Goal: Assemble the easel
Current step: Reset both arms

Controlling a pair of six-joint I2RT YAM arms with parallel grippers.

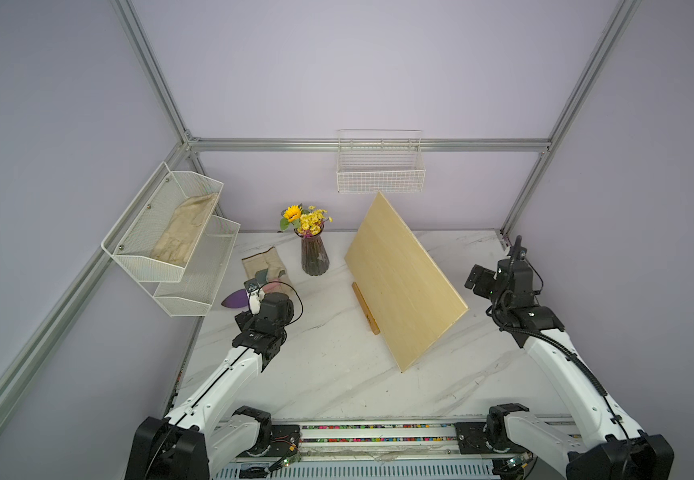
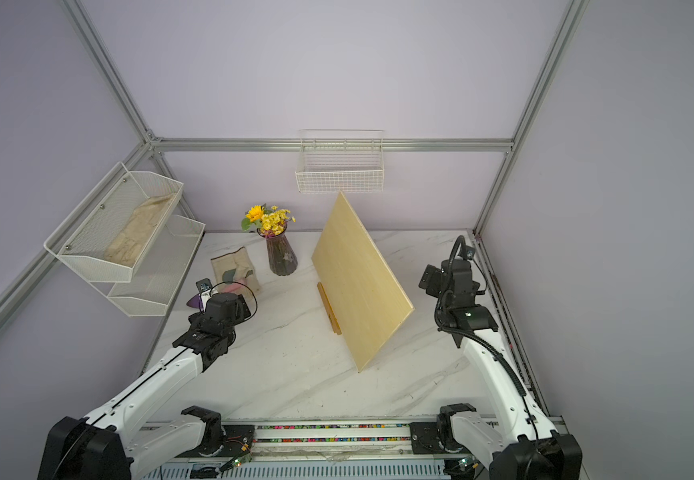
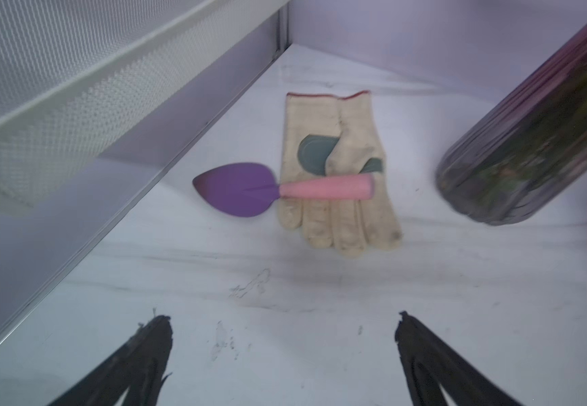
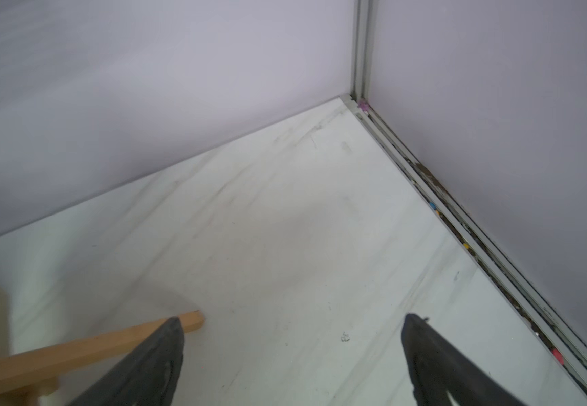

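Right fingers (image 4: 160,351) stand wide apart with nothing between them, well above the pale marbled desk (image 4: 285,246) near its far right corner; a honey-brown slat (image 4: 109,342) ends just beside one of them, and I cannot tell whether the two touch; left fingers (image 3: 137,355) are likewise spread and empty, hovering over bare desk and facing a cream glove (image 3: 337,168) with a purple-bladed, pink-handled trowel (image 3: 250,189) lying across it; the easel (image 1: 365,309) stands near the middle of the desk, right of the dark vase (image 1: 314,257) of yellow flowers, and is almost wholly hidden behind the large pale board (image 1: 403,282) that leans back on it; in both top views only its ledge strip shows, running along the board's lower left edge (image 2: 328,307), so the legs and rear prop cannot be checked from above; the slat by the right fingers is probably part of that rear structure; judging by this, the stand is up and carrying the board, and the step in hand looks like the letting-go at the back of the frame, close to the end of the task; the next move calls for drawing the right fingers clear of the slat without nudging it, since a light stand with a broad board on it would likely tip or fold at a small knock; the left arm is well apart and has no evident part in this.
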